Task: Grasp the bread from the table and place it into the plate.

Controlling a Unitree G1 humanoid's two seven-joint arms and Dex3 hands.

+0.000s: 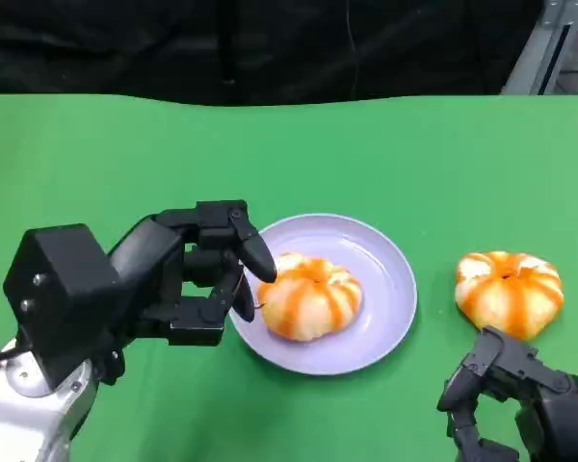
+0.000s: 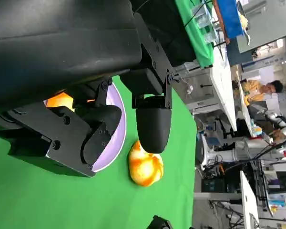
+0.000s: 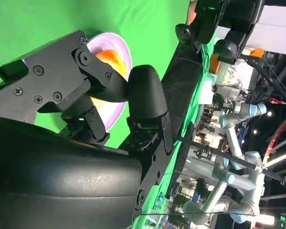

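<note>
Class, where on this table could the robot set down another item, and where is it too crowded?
Free: green cloth behind the plate up to the black backdrop, and the strip between plate and loose bread. Crowded: the plate's left rim, where the left robot hand meets the plated bread.

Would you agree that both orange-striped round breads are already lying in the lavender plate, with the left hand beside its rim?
Not quite: the head view shows one orange-striped round bread in the lavender plate, while the second bread lies on the green table, apart from the plate. The left hand is indeed beside the plate's rim.
</note>
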